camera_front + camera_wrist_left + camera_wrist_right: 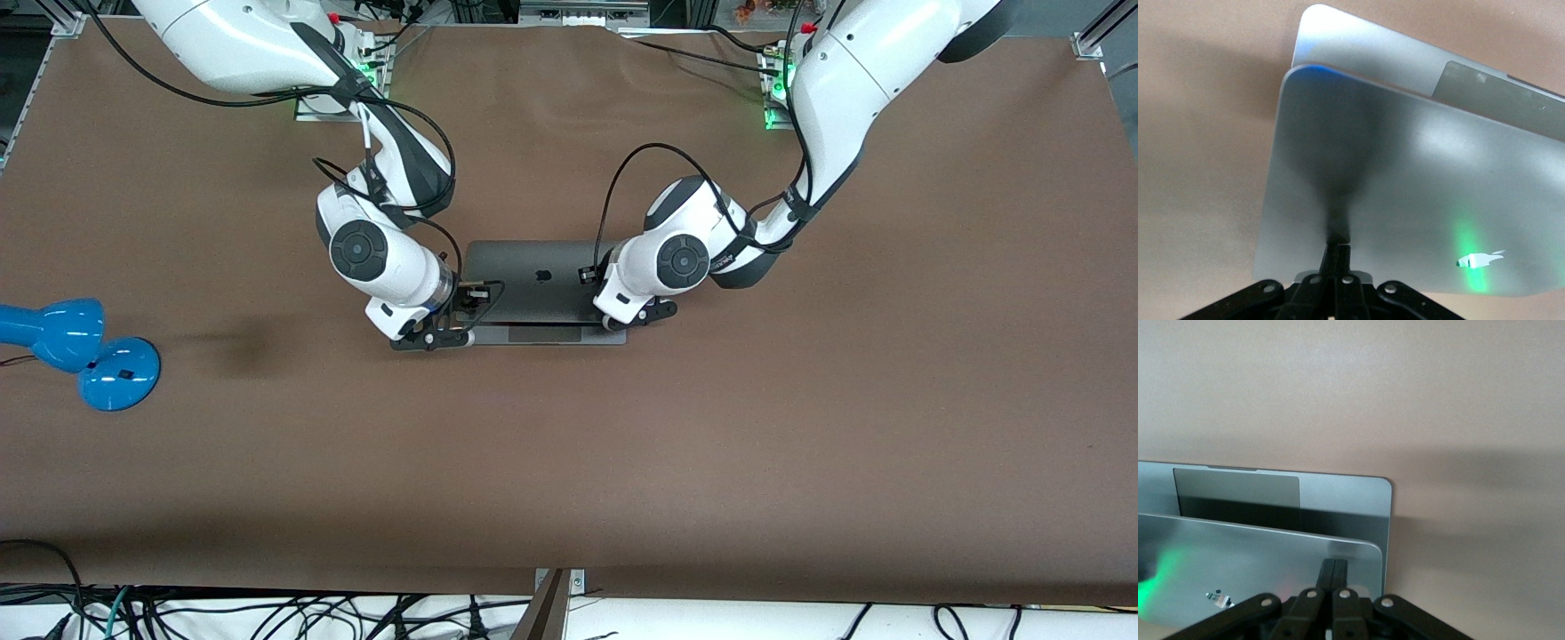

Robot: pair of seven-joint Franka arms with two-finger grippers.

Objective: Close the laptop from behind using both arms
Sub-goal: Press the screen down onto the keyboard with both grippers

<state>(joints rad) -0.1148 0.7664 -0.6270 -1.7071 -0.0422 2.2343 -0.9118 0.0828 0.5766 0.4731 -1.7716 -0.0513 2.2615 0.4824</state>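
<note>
The space-grey laptop (pixel 533 280) lies mid-table with its hinge toward the robots. Its lid is tilted low over the base, apple logo up. A strip of base with the trackpad (pixel 542 335) shows under the lid's free edge. My right gripper (pixel 434 338) is shut, with its fingertips (pixel 1333 570) pressed on the lid's back near the corner at the right arm's end. My left gripper (pixel 647 313) is shut, with its fingertips (pixel 1338 257) pressed on the lid's back near the other corner. The lid (pixel 1405 200) and the base (pixel 1338 497) show in both wrist views.
A blue desk lamp (pixel 84 351) lies on the brown table (pixel 800 427) at the right arm's end. Cables hang along the table edge nearest the front camera. Black cables loop from both arms above the laptop.
</note>
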